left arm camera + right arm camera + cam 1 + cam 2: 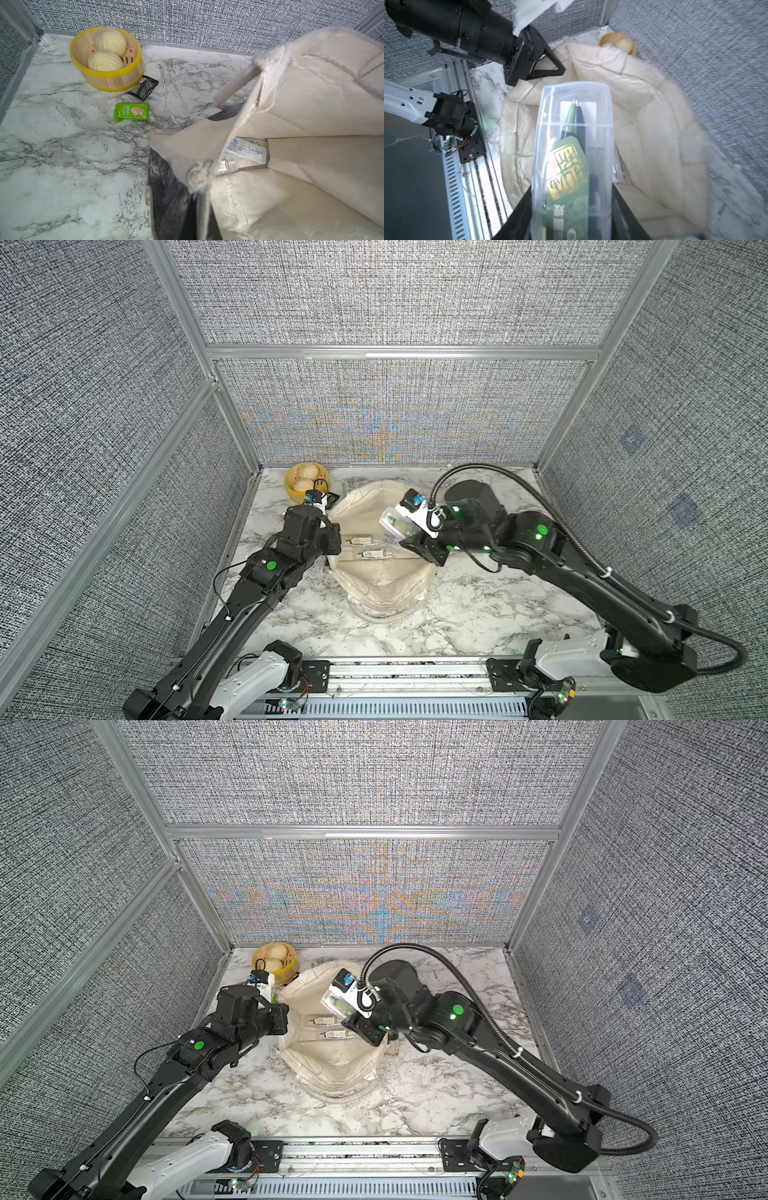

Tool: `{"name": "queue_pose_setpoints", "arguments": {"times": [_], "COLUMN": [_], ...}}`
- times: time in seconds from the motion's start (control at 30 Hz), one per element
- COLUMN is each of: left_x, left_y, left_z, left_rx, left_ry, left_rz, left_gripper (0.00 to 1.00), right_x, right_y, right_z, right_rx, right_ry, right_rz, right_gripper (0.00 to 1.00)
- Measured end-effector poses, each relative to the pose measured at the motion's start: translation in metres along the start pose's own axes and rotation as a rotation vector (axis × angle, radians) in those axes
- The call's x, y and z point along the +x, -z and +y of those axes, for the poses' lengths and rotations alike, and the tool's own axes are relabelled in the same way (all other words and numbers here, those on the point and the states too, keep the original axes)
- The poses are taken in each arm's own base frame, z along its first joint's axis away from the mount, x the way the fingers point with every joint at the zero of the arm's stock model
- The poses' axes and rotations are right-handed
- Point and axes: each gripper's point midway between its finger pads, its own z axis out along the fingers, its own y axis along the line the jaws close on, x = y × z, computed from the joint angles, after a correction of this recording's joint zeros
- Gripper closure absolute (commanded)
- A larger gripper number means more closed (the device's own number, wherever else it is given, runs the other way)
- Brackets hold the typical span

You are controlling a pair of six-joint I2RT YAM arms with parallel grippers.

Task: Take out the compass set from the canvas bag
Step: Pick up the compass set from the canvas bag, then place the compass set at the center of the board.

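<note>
You are holding the compass set (573, 145), a clear case with a green card inside, in your right claw (401, 537), which is clamping its sides over the open mouth of the canvas bag (382, 572). Your left claw (560, 69) is pinching the bag's rim shut-tight, likely keeping the floppy mouth open so the case is not snagging cloth.

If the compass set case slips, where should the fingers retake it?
Across its narrow width near one end, from above through the open canvas bag. The compass set case is long, rigid, flat-sided, so fingers seat on its long walls, as the right gripper holds it.
</note>
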Motion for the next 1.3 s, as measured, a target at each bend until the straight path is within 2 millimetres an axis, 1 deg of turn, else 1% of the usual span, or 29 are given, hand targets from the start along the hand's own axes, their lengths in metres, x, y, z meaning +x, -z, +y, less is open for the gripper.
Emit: {"name": "queue_pose_setpoints", "arguments": {"times": [0.03,0.1,0.17,0.2,0.23,0.27,0.3,0.37,0.4,0.53,0.57,0.67,0.77,0.93,1.07,1.17,1.3], "left_x": [-0.001,-0.002,-0.004,-0.004,-0.005,-0.006,-0.007,-0.008,-0.008,-0.008,-0.008,-0.005,-0.004,-0.003,-0.001,0.000,0.000], "left_y": [-0.001,-0.002,-0.002,-0.003,-0.003,-0.002,-0.001,0.001,0.002,0.004,0.004,0.005,0.005,0.008,0.011,0.012,0.011], "left_z": [-0.001,-0.002,-0.005,-0.005,-0.005,-0.006,-0.006,-0.005,-0.005,-0.005,-0.006,-0.008,-0.008,-0.011,-0.011,-0.011,-0.013], "left_rx": [0.001,0.005,0.019,0.019,0.019,0.020,0.020,0.022,0.022,0.026,0.031,0.046,0.048,0.071,0.076,0.082,0.091], "left_ry": [-0.004,-0.015,-0.022,-0.026,-0.027,-0.029,-0.032,-0.042,-0.043,-0.054,-0.055,-0.057,-0.057,-0.057,-0.056,-0.056,-0.055], "left_rz": [0.001,0.002,0.003,0.003,0.002,0.000,-0.003,-0.010,-0.013,-0.016,-0.013,-0.006,-0.005,-0.003,-0.007,-0.006,-0.001], "left_gripper": [1.00,1.00,1.00,1.00,1.00,1.00,1.00,1.00,1.00,1.00,1.00,1.00,1.00,1.00,1.00,1.00,1.00], "right_x": [0.002,0.014,0.036,0.054,0.074,0.092,0.113,0.155,0.180,0.268,0.287,0.331,0.355,0.373,0.391,0.399,0.404], "right_y": [0.007,0.016,0.019,0.018,0.015,0.012,0.007,0.000,-0.001,0.002,0.002,-0.004,-0.006,-0.012,-0.017,-0.017,-0.021], "right_z": [-0.018,-0.066,-0.115,-0.141,-0.163,-0.178,-0.193,-0.213,-0.225,-0.264,-0.269,-0.279,-0.286,-0.303,-0.310,-0.311,-0.306], "right_rx": [0.053,0.178,0.300,0.365,0.412,0.445,0.471,0.504,0.534,0.659,0.677,0.701,0.709,0.709,0.683,0.669,0.640], "right_ry": [-0.024,-0.095,-0.187,-0.252,-0.315,-0.368,-0.427,-0.540,-0.605,-0.796,-0.823,-0.863,-0.863,-0.823,-0.815,-0.821,-0.821], "right_rz": [-0.001,0.017,0.056,0.088,0.123,0.150,0.182,0.243,0.279,0.437,0.484,0.610,0.700,0.769,0.828,0.856,0.875], "right_gripper": [0.69,0.71,0.74,0.75,0.75,0.76,0.75,0.76,0.77,0.77,0.77,0.76,0.75,0.75,0.75,0.75,0.74]}}
